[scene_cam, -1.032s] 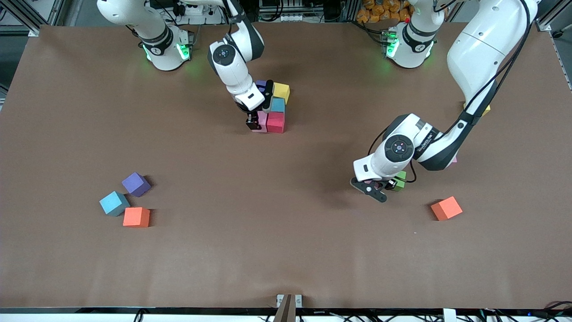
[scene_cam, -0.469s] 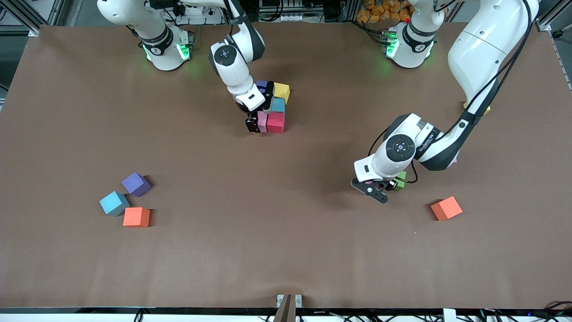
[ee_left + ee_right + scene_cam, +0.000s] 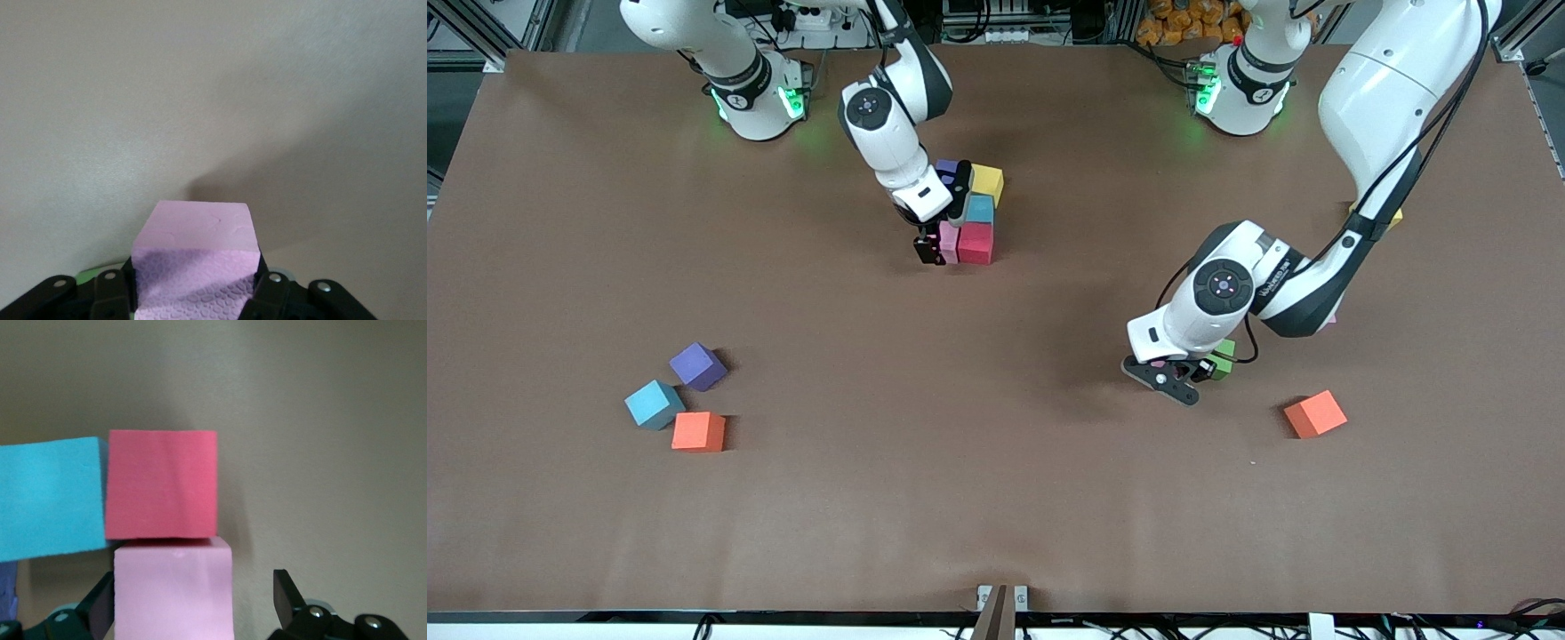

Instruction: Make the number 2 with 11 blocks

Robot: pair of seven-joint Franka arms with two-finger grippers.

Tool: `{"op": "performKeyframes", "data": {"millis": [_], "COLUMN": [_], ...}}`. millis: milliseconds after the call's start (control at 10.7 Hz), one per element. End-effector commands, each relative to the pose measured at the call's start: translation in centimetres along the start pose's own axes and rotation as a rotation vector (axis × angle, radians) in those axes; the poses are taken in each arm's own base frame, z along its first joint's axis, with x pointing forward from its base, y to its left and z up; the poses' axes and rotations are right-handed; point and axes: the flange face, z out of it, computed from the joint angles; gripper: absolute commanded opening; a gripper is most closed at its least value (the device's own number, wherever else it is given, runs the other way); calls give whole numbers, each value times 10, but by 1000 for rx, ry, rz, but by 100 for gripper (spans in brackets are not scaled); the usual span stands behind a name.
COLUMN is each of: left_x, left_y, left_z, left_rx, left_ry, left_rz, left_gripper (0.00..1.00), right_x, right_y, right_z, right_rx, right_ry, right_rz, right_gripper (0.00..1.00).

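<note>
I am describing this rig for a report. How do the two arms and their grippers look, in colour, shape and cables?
Both arms are glossy white with rounded shells, black joint bands and round dark caps. Green lights glow at their bases. Black cables run along the left arm. The left gripper and right gripper are black, with two fingers each.

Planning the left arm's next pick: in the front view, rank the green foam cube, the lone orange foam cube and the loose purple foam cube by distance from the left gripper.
1. Green foam cube, right beside the left gripper.
2. Lone orange foam cube, toward the left arm's end.
3. Loose purple foam cube, toward the right arm's end.
</note>
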Motion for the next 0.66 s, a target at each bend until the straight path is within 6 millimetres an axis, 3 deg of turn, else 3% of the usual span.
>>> {"op": "performKeyframes", "data": {"millis": [0, 188, 563], "left_x": [0, 2, 12], "left_y": [18, 37, 74], "left_z": [-16, -24, -45], "left_rx": [11, -19, -35], "left_ry": [-5, -8, 2], "left_rz": [-87, -200, -373], "left_gripper": [44, 45, 44], "right_x": [-15, -39, -55], "right_y": [27, 55, 72], "right_z": [-32, -46, -56], "right_rx": [63, 90, 111], "right_ry": [32, 30, 35], "right_rz": [9, 23, 59], "right_gripper": [100, 100, 100]}}
